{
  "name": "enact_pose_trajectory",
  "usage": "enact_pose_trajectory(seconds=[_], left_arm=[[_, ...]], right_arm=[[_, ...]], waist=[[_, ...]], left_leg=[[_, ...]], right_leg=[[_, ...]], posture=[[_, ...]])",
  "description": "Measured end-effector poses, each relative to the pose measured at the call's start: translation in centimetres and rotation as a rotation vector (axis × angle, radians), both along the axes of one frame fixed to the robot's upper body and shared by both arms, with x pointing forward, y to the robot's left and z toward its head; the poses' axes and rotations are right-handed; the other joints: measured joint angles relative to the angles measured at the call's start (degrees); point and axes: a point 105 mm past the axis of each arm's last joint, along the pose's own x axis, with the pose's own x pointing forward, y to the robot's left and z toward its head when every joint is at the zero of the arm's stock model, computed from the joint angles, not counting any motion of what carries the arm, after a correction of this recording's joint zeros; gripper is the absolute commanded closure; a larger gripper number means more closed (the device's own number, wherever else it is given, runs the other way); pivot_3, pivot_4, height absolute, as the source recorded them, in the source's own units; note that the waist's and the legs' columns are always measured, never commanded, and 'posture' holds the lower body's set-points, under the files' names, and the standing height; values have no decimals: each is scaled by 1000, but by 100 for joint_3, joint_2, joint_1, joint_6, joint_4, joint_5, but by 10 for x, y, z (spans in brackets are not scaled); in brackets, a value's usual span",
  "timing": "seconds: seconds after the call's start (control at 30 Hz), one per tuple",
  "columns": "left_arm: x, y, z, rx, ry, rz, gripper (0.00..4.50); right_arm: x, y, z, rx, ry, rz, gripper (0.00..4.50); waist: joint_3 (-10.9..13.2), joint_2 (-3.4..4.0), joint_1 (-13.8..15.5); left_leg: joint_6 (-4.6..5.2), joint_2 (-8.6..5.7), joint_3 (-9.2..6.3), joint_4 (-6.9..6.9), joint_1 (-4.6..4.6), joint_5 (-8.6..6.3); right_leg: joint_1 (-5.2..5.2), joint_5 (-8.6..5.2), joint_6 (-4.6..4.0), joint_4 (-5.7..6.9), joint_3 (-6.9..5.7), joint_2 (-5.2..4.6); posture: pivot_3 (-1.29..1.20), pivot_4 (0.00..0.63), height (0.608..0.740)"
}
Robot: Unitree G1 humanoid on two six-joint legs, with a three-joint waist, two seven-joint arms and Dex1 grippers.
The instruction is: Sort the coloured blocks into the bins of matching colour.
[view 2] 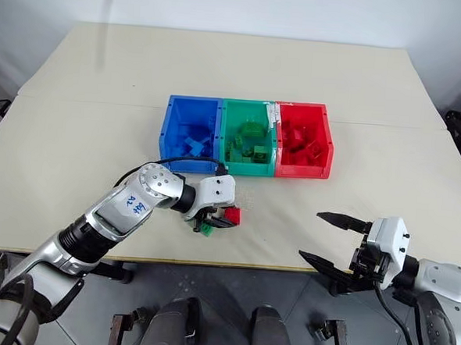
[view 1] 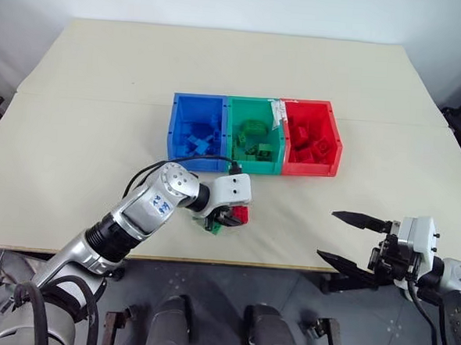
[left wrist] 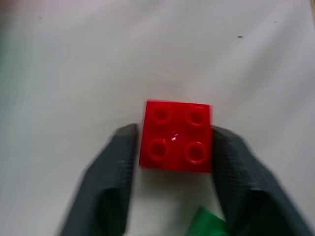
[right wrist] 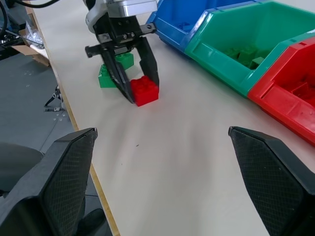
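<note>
Fingers of the left gripper clamp a red block on the worktop near its front edge (green block just beside); right gripper gapes wide, well apart from the bins.

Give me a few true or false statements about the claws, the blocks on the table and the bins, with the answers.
1. The left claw is shut on a red block. True.
2. The right claw holds a green block. False: it is open and holds nothing.
3. A green block lies on the table beside the red one. True.
4. The red bin stands between the other two. False: the green bin is in the middle, with the blue bin on its other side.
</note>
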Motion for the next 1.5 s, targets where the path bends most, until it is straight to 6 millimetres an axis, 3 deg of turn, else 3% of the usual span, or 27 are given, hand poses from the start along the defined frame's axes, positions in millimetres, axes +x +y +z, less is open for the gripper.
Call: enact_pose_trajectory(seconds=[0.23,0.33,0.53,0.77,1.03,1.17,1.4,1.5], left_arm=[[4,-4,2,-38,-2,1,3034],[6,-6,15,-128,-14,6,3034],[7,15,57,-447,-116,19,3034],[21,63,81,-584,-287,213,3034],[36,60,106,-666,-362,280,3034],[46,39,115,-711,-344,246,3034],[63,-46,124,-735,-281,97,3034],[68,-70,123,-725,-263,65,3034]], right_arm=[[2,1,2,5,-13,-3,0],[3,2,2,24,-20,-11,0],[13,5,9,123,-66,-85,0],[31,6,24,220,-143,-176,0],[38,1,27,240,-166,-249,0],[38,-2,27,241,-168,-266,0],[32,-15,27,234,-183,-343,0],[26,-22,25,223,-180,-383,0]], waist=[[0,0,15],[0,0,16],[0,1,-42],[0,0,-8],[0,0,118],[0,0,136],[0,0,188],[-1,1,187]], left_leg=[[1,0,-2,3,0,0],[1,0,-2,1,0,-1],[0,5,0,-3,1,0],[2,1,-2,4,1,-1],[5,-2,3,1,2,-3],[6,-4,3,5,1,-3],[6,-8,3,0,-1,-4],[5,-8,5,-5,-4,-7]], right_leg=[[3,0,1,0,-2,-1],[3,0,1,0,-2,-1],[1,1,2,2,-5,0],[7,4,8,2,-8,-2],[7,5,10,-2,-8,-2],[11,6,12,-3,-8,-3],[11,11,21,-26,-8,-2],[11,12,24,-40,-7,-2]], posture=[[0,150,740],[0,150,740],[0,150,740],[0,150,740],[0,150,740],[0,150,740],[0,150,740],[0,150,740]])
